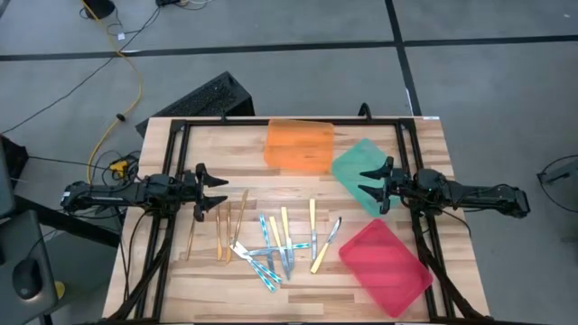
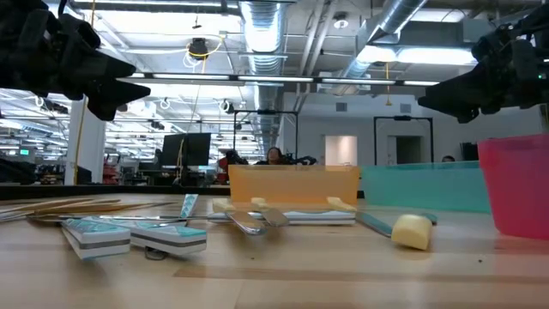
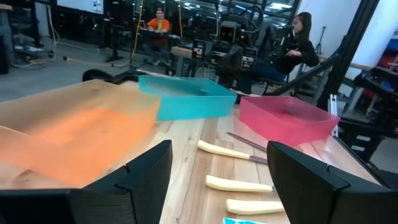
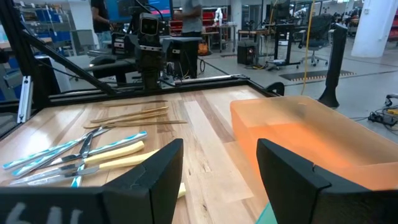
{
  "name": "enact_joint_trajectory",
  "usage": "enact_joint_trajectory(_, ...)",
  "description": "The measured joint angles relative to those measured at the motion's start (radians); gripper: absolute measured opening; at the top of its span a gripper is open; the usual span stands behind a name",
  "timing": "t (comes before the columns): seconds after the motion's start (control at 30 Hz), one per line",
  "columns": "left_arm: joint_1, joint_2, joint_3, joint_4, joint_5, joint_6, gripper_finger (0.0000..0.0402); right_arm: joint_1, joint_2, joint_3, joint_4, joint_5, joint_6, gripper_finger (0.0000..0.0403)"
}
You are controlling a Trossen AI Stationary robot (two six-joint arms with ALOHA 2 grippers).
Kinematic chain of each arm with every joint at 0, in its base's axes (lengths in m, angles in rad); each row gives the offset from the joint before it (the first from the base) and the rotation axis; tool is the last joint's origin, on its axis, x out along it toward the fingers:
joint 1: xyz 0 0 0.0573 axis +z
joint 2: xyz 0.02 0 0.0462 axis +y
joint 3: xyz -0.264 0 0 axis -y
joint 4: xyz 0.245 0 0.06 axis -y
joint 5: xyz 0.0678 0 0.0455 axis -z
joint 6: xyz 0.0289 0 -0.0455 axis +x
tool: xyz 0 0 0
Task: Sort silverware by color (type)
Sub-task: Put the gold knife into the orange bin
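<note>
The silverware (image 1: 271,239) lay loose on the table (image 1: 235,153) — gold pieces at the left, blue- and yellow-handled ones mixed in the middle, none in the orange tray (image 1: 299,144), green tray (image 1: 359,170) or red tray (image 1: 384,266). The left gripper (image 1: 217,192) hung above the table just beside the gold pieces, jaws wide, holding nothing. The right gripper (image 1: 369,184) hovered over the green tray — jaws wide and empty, the utensils well apart from them.

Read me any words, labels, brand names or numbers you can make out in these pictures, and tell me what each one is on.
None can be read.
The trays, the silverware and the table show no print.
Pale marks on the right arm's wrist: too blurred to read.
Monitors in the room behind: too small to read.
</note>
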Motion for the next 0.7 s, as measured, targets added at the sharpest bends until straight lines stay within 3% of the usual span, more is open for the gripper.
enact_joint_trajectory(0.1,0.0,0.0,0.0,0.002,0.0,-0.006,0.0245,0.0,0.0,0.0,0.008,0.0,-0.024,0.0228)
enact_joint_trajectory(0.33,0.0,0.0,0.0,-0.001,-0.005,-0.039,0.0245,0.017,0.0,0.0,0.015,0.0,0.292,0.0228)
enact_joint_trajectory(0.7,0.0,0.0,0.0,0.003,-0.017,-0.023,0.0245,0.017,0.0,0.0,0.018,0.002,0.306,0.0228)
